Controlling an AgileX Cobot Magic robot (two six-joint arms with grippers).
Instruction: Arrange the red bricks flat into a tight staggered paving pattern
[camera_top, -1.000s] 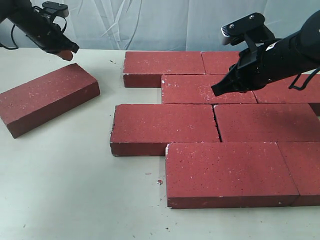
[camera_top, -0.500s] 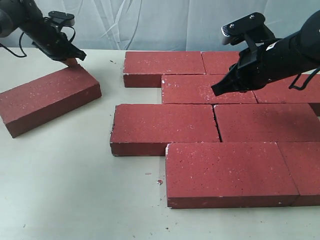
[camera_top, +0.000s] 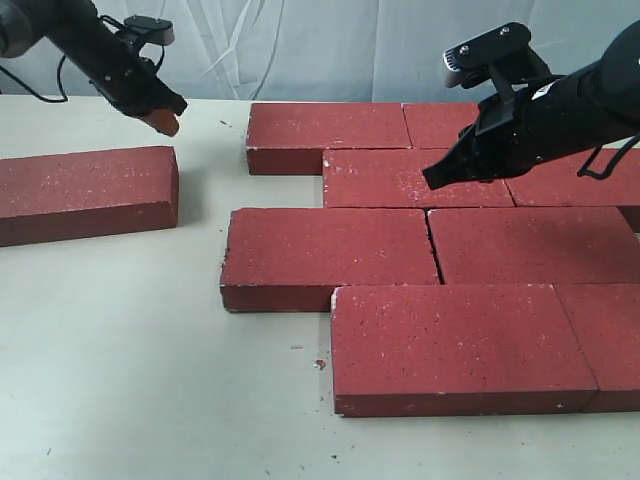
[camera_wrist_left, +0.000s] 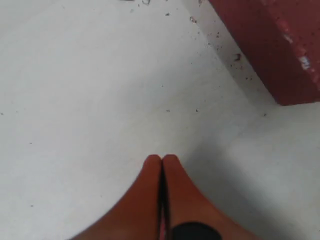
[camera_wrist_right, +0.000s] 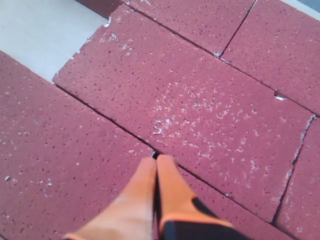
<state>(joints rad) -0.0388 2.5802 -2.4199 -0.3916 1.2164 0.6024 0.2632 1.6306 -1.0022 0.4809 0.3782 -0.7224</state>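
Several red bricks (camera_top: 330, 255) lie flat in staggered rows on the right half of the table. One loose red brick (camera_top: 85, 190) lies flat at the left, apart from them, its long side roughly parallel to the rows. My left gripper (camera_top: 165, 122) is shut and empty, just beyond that brick's far right corner. In the left wrist view its tips (camera_wrist_left: 161, 159) hover over bare table, with a brick corner (camera_wrist_left: 272, 45) nearby. My right gripper (camera_top: 432, 180) is shut and empty, well above the second row. In the right wrist view its tips (camera_wrist_right: 156, 160) sit above a seam beside a paved brick (camera_wrist_right: 200, 100).
The pale table (camera_top: 150, 350) shows between the loose brick and the paved rows, and along the front left. A light curtain (camera_top: 300, 50) hangs behind the table. Small red crumbs (camera_top: 319, 364) lie near the front row.
The loose brick has swung from a slanted lie to roughly parallel with the rows. My left gripper has moved right, past the brick's far end. The right arm has stayed still.
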